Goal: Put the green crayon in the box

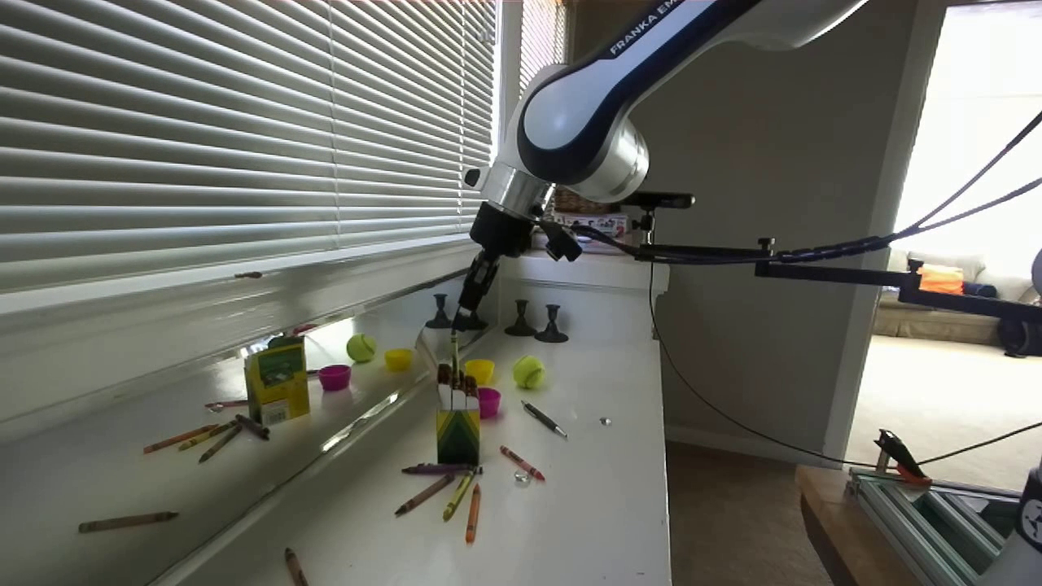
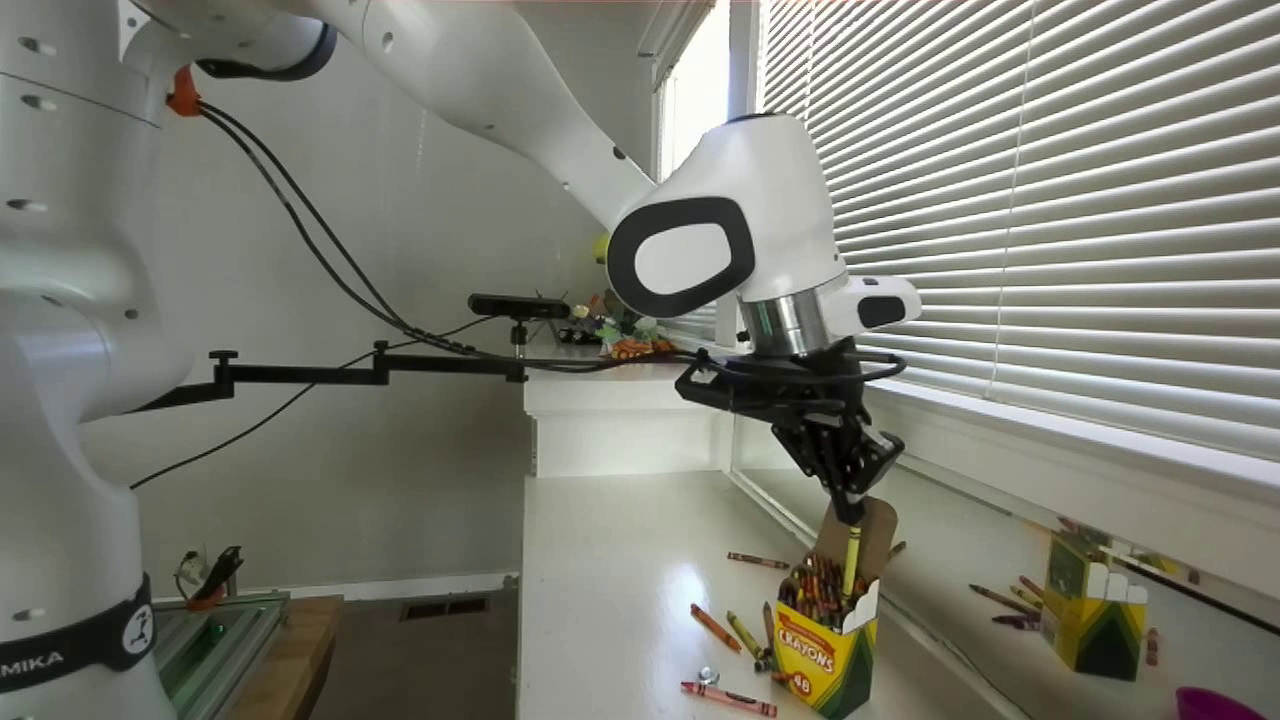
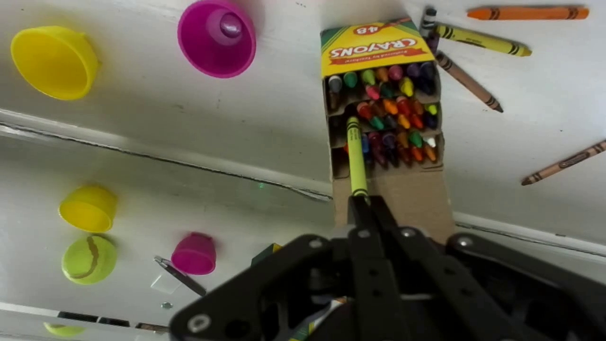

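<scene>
One yellow-green crayon (image 3: 356, 156) hangs, top pinched in the nearly closed gripper (image 3: 369, 201), at the mouth of the box (image 3: 374, 49). Catching an edge, I fear, might twist it loose.

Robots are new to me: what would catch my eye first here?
Likely the big white robot arm, slanting down beside the window blinds. Its black gripper pinches a yellow-green crayon, whose lower end is at the mouth of the open crayon box. A magenta cup shows in the wrist view's upper left.
</scene>
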